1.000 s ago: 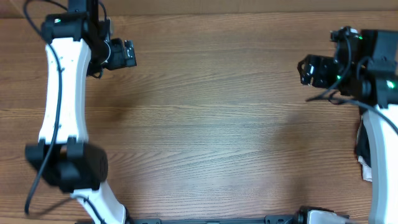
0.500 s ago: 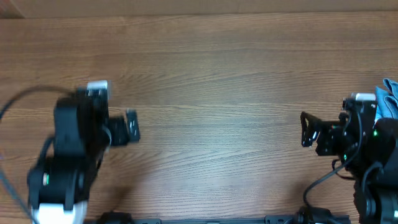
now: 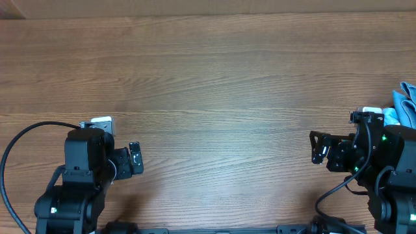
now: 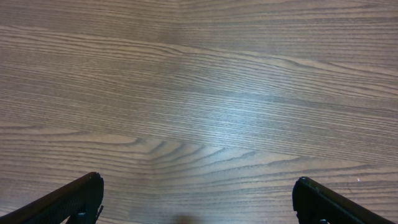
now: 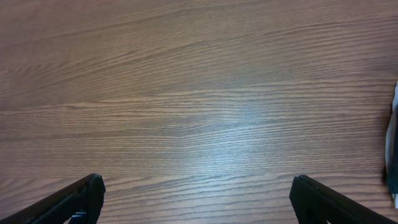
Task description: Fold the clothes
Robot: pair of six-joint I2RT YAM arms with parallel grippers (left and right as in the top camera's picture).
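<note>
Of the clothes, a small corner of light blue fabric (image 3: 407, 104) shows, at the right edge of the overhead view, beside the right arm; some dark and white fabric shows at the right edge of the right wrist view. My left gripper (image 3: 135, 158) is open and empty over bare wood near the front left. Its two fingers stand wide apart in the left wrist view (image 4: 198, 183). My right gripper (image 3: 318, 147) is open and empty near the front right, to the left of the blue fabric. Its fingers are wide apart in the right wrist view (image 5: 198, 180).
The brown wooden table (image 3: 221, 84) fills all views. Both arm bases and cables sit along the front edge. A dark and white cloth (image 5: 393, 143) shows at the right edge of the right wrist view.
Both arms have pulled back from the far part of the table to the front edge. The blue fabric at the right edge has come into view.
</note>
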